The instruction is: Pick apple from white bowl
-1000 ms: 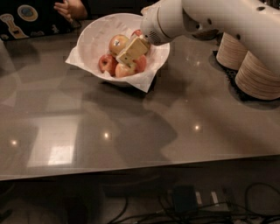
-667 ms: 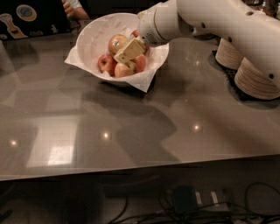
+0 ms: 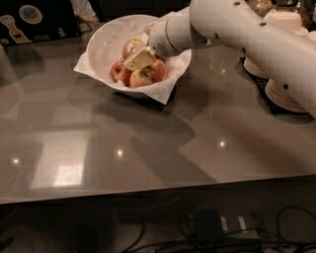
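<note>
The white bowl (image 3: 106,42), lined with crinkled white paper, stands at the back of the grey table and holds several apples. The apple (image 3: 131,47), pale yellow with a reddish blush, lies at the top of the pile, with redder apples (image 3: 118,71) in front of it. My gripper (image 3: 139,59) reaches into the bowl from the right. Its beige tip lies on the pile, just in front of and touching the pale apple. The white arm (image 3: 237,29) crosses the bowl's right rim.
Stacks of pale paper bowls (image 3: 289,91) stand at the right edge, under the arm. A dark laptop with stickers (image 3: 29,20) and a person's arm (image 3: 83,11) are at the back left. Cables (image 3: 212,225) lie under the table's front edge.
My gripper stays inside the bowl and has shifted slightly left over the pile. Slightly less of the pale apple shows above it. The apples have not visibly moved.
</note>
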Motion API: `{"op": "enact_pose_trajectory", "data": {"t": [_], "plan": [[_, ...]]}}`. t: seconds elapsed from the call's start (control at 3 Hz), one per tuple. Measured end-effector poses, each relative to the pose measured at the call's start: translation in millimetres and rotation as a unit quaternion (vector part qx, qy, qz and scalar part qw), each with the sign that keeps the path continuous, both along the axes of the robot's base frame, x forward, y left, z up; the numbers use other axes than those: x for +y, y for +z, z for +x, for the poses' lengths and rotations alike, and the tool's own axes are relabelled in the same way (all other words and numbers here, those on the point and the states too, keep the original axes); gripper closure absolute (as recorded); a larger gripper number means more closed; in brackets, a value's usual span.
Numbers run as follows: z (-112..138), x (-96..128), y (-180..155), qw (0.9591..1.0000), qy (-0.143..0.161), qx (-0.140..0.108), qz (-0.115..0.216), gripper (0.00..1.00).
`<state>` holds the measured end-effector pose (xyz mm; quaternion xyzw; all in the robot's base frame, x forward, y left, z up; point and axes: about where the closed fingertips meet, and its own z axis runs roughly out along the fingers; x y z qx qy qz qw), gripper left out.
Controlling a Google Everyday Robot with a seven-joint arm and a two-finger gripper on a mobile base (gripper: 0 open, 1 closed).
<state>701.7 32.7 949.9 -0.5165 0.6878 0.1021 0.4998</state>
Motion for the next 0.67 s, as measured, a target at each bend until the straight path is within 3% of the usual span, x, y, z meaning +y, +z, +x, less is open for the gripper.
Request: {"op": "enact_pose_trajectory", "data": {"t": [0.67], "plan": [[9.9, 10.4, -12.6, 0.9999, 0.003, 0.009, 0.014, 0.31]]}}
